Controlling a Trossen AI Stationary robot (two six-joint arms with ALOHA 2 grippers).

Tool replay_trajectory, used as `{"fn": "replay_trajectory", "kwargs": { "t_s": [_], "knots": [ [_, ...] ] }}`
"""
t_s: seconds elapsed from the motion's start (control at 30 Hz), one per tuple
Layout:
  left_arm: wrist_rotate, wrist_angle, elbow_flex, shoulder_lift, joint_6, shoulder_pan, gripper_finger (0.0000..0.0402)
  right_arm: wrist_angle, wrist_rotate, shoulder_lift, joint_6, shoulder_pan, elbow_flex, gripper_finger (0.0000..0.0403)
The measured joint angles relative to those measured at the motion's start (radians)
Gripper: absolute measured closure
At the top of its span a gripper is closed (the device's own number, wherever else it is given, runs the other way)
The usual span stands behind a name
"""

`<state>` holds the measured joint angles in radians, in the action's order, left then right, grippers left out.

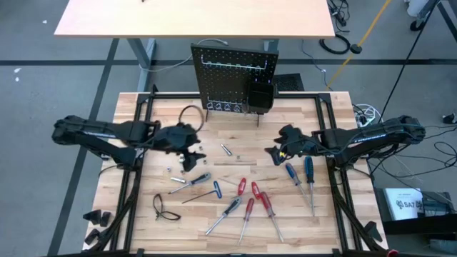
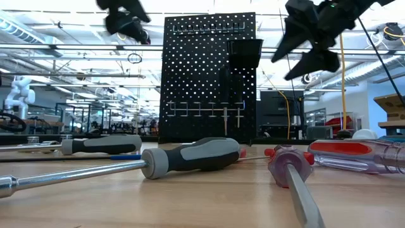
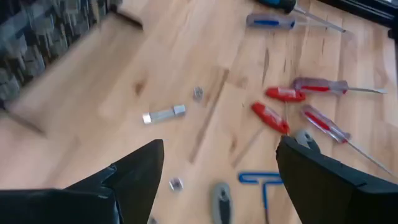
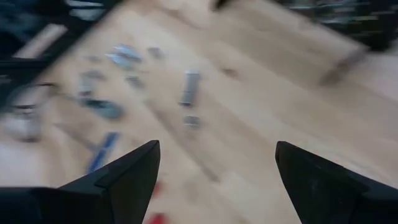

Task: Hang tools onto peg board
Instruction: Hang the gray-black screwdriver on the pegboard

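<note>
While both grippers hang open and empty above the desk (image 1: pixel 143 214), the pick-up step is judged to be in hand: no tool has yet been taken by the left gripper (image 1: pixel 191 151) or the right gripper (image 1: pixel 275 152). The tools (image 1: pixel 243 196) are scattered flat on the desk, well apart from the peg board (image 1: pixel 233 71) standing upright at its far edge. For the next move, one gripper must be lowered over a single handle, such as the red-handled screwdriver (image 1: pixel 255 190), and closed on it.

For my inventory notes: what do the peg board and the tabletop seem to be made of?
The peg board looks like black painted sheet metal: thin, flat, with regular punched holes. The tabletop looks like light wood, probably butcher block: joined planks with visible grain and a smooth, faintly glossy finish.
</note>
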<state>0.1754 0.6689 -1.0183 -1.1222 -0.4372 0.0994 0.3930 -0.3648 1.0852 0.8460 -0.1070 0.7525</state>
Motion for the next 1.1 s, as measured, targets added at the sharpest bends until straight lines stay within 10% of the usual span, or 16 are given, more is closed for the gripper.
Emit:
{"fn": "replay_trajectory", "kwargs": {
  "t_s": [0.23,0.57,1.1],
  "knots": [
    [0.016,-0.131,0.269,0.139,-0.221,0.132,0.0091,-0.374,0.132,0.139,-0.072,-0.01,0.003,0.0092],
    [0.081,-0.192,0.4,0.143,-0.289,0.331,0.0091,-0.411,0.136,0.399,-0.05,-0.081,0.178,0.0092],
    [0.153,-0.512,0.518,0.143,-0.204,0.297,0.0091,0.056,0.103,0.54,0.132,-0.157,0.434,0.0092]
  ]
}}
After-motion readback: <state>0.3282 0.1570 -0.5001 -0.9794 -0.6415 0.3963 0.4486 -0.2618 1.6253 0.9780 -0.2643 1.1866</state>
